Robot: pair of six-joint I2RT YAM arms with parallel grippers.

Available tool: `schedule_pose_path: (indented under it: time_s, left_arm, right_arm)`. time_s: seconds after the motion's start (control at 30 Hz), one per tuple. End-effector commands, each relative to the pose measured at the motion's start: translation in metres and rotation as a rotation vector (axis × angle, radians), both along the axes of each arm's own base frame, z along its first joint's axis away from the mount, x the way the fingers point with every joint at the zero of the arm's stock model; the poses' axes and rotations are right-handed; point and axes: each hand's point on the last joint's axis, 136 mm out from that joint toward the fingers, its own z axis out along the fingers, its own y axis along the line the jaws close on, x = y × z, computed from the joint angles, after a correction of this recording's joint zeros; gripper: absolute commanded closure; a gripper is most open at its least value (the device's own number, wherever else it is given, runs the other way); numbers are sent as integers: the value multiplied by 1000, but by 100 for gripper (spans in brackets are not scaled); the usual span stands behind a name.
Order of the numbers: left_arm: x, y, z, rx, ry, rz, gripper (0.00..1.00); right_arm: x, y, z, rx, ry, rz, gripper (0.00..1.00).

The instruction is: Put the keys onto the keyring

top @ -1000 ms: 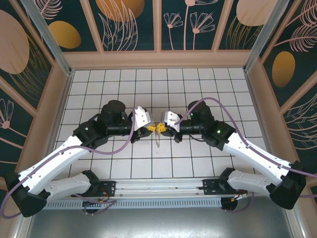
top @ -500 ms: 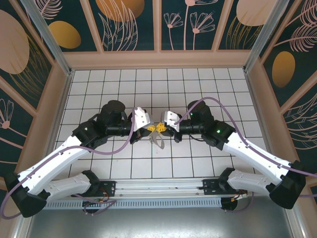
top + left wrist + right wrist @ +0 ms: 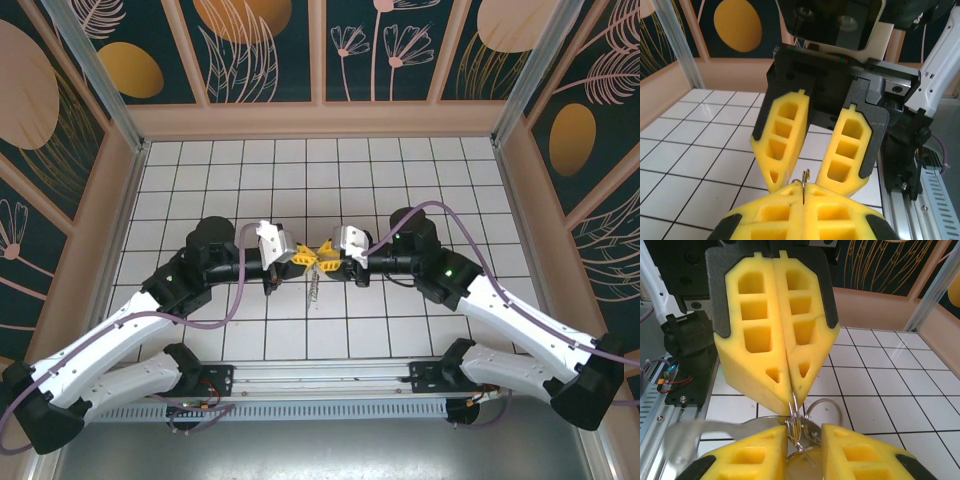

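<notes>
Blurred grey key, perhaps; keyring partly hidden.

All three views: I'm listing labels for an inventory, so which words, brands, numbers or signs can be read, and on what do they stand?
None can be read.
The wall panels carry only flower and leaf drawings and large ovals.
The left gripper, right gripper, keyring and tiled table bear no marks.
The key is too blurred to show any stamp.

The left arm and right arm have white shells, black joints and looping purple cables. The left claw and right claw have yellow, hollow-celled fingers.
</notes>
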Motion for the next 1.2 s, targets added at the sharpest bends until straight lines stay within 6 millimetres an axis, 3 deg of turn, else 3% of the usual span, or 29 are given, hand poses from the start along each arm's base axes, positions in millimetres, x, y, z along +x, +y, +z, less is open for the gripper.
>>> schedule_pose_path:
  time_s: [0.0,0.23,0.37,0.47,0.63,0.67,0.77,0.93,1.17]
  left_arm:
    - [-9,-2,27,-107,-47,-47,100]
    - [-6,-5,16,-84,-20,-46,100]
    - [2,-2,1,25,6,-2,100]
    - [5,1,-8,100,21,15,89]
    - [7,2,-32,227,73,6,86]
    - [8,0,-23,220,60,4,86]
    - [9,-1,-24,230,56,-2,87]
    - [11,-4,-27,232,54,-10,100]
    - [5,-7,-13,120,39,-24,100]
  right_arm:
    - [-5,1,12,55,-22,18,80]
    - [-5,-3,18,82,-33,12,100]
    - [1,-6,17,48,-46,-23,100]
    - [5,-6,14,3,-51,-40,100]
    - [10,-4,12,-47,-51,-40,100]
    - [10,-3,11,-53,-51,-39,100]
    - [10,-1,9,-76,-45,-35,100]
    - [10,1,3,-111,-36,-33,100]
    - [12,0,6,-86,-47,-52,100]
